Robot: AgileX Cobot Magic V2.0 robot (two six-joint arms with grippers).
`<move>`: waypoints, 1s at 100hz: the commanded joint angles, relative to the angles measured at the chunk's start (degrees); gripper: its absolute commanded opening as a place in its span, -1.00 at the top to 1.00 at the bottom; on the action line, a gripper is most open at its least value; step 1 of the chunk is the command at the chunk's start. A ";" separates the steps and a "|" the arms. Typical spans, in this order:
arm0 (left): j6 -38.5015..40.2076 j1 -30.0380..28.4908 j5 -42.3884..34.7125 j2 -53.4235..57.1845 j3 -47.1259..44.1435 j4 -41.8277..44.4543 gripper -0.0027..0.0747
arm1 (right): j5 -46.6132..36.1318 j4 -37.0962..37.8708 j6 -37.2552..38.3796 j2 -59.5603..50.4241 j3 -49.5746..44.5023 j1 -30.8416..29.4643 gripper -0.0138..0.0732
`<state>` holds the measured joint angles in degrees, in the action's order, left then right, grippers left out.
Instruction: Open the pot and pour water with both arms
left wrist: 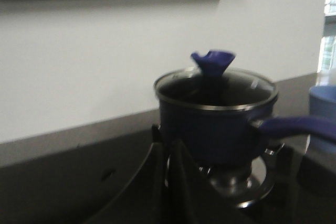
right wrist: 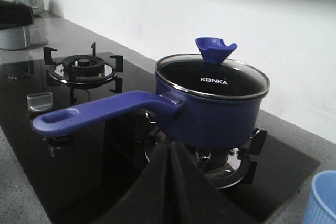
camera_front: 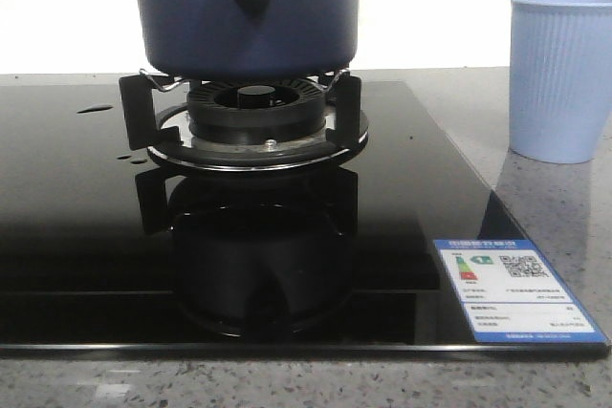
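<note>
A: Right, biggest first: the counter (camera_front: 535,370) is speckled grey stone, and the black glass hob (camera_front: 86,236) lies set into it, shining like a mirror.

B: And the pot (camera_front: 191,16)?

A: Dead centre on the near burner (camera_front: 256,117), sitting up on the black pan supports. Dark navy, matte sides, its long handle (right wrist: 100,109) sticking out level toward the front edge of the hob. The glass lid (right wrist: 212,77) is on, steel rim all round, with a blue funnel-shaped knob (right wrist: 215,49) upright on top.

B: Anything beside it?

A: A light blue ribbed cup (camera_front: 562,74) stands on the stone just off the hob, on the right side, well apart from the pot. A second burner (right wrist: 83,68) sits further along the hob, bare.

B: The hands?

A: Left hand (left wrist: 169,182): dark fingers pressed together, clenched on nothing, short of the pot. Right hand (right wrist: 169,182): the same, fingers closed tight, empty, low in front of the pot's wall beside the handle root. Neither touches anything.

B: Smaller bits?

A: An energy label (camera_front: 516,293) on the hob's front right corner, and water drops (camera_front: 94,109) on the glass.
</note>
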<state>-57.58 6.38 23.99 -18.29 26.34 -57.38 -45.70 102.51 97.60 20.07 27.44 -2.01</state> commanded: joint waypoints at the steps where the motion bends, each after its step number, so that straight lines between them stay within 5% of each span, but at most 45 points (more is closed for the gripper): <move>1: 21.53 -0.12 -2.16 -0.70 1.00 20.74 0.98 | 1.69 -2.61 -0.05 0.34 1.62 0.05 0.84; 14: 40.20 -0.12 -7.59 -0.33 -2.89 42.12 0.98 | 1.69 -2.61 -0.05 0.34 1.62 0.05 0.84; 38: 54.56 -0.12 -30.05 6.07 -18.11 55.62 0.98 | 1.69 -2.61 -0.05 0.34 1.62 0.05 0.84; 69: 59.69 -0.12 -21.98 19.32 -27.31 57.38 0.98 | 1.69 -2.61 -0.05 0.34 1.62 0.05 0.84; 100: 64.36 -0.12 -8.70 20.02 -28.32 55.66 0.98 | 1.69 -2.61 -0.05 0.34 1.62 0.05 0.84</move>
<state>5.60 6.38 16.12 0.22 -0.06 -1.02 -45.70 102.55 97.60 20.07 27.44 -2.01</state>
